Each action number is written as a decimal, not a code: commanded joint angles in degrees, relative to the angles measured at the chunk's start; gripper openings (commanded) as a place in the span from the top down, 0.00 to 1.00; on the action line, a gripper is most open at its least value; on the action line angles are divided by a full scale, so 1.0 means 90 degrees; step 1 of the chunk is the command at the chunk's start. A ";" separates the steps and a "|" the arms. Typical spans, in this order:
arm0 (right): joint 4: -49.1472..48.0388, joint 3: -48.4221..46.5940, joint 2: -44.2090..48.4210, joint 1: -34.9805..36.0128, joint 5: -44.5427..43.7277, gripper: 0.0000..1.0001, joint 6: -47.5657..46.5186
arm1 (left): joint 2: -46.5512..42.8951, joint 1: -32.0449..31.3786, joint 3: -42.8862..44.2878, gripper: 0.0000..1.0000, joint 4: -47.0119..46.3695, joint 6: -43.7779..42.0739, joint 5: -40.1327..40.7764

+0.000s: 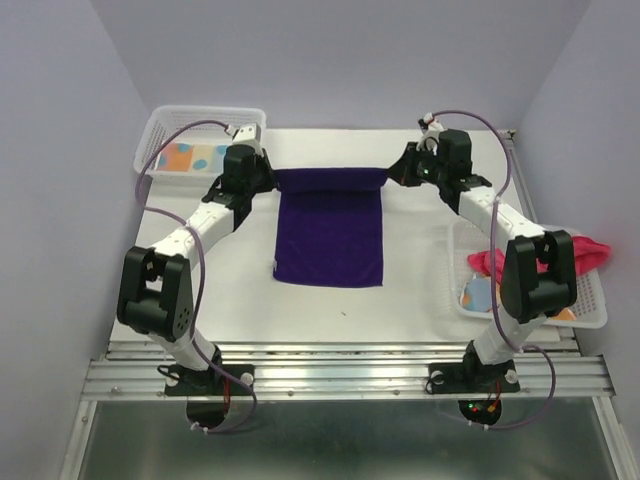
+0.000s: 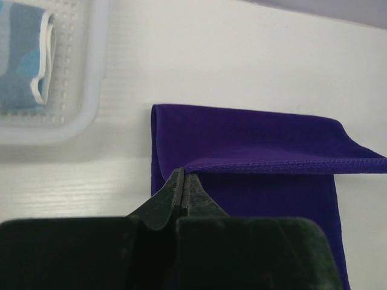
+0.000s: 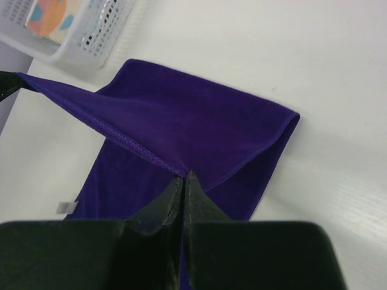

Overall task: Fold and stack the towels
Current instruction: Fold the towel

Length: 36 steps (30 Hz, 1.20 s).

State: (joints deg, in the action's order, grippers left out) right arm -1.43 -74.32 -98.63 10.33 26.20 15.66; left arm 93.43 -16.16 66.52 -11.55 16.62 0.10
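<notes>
In the middle of the top view the purple towel (image 1: 330,240) lies on the bench (image 1: 420,270), its upper edge curled over and lifted, the left pincer (image 2: 183,176) and right pincer (image 3: 184,177) each clamped tight on one corner of that hem.

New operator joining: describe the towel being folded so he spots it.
Find the white table's middle, between the far-left basket and the right basket. The deep purple towel lies there, its far end held by the left gripper and right gripper. It alone is dark; the other cloths sit in those baskets.
</notes>
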 commanded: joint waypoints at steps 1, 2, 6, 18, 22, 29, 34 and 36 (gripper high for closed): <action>-0.0309 0.0825 0.0655 0.0083 0.0088 0.99 0.0281 | -0.0798 -0.0098 -0.0991 1.00 -0.0571 0.0194 -0.0156; -0.0358 0.1165 0.0946 0.0112 0.0097 0.99 0.0310 | -0.0907 -0.0118 -0.1159 1.00 -0.0611 0.0204 -0.0196; -0.0339 0.1734 0.1611 0.0219 0.0078 0.99 0.0408 | -0.1425 -0.0255 -0.1902 1.00 -0.0689 0.0379 -0.0177; -0.0065 0.2935 0.2560 0.0902 -0.0381 0.99 0.0604 | -0.2694 -0.0304 -0.3260 1.00 -0.0777 0.0761 -0.0060; -0.0114 0.3219 0.2755 0.1030 -0.0449 0.99 0.0721 | -0.2841 -0.0313 -0.3387 1.00 -0.0738 0.0809 -0.0060; -0.0280 0.3756 0.2756 0.1118 -0.0479 0.99 0.0945 | -0.2978 -0.0333 -0.4020 1.00 -0.0718 0.1258 -0.0060; -0.0339 0.4098 0.2610 0.1186 -0.0567 0.99 0.1004 | -0.3066 -0.0391 -0.4539 1.00 -0.0767 0.1483 -0.0070; -0.0543 0.4293 0.2425 0.1206 -0.0412 0.99 0.1111 | -0.3057 -0.0411 -0.4666 1.00 -0.0767 0.1561 -0.0108</action>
State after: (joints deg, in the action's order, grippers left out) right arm -2.24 -38.35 -75.00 20.45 22.41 24.12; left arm 67.75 -19.57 26.28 -16.84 28.75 -1.43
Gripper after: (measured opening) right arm 0.030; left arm 0.019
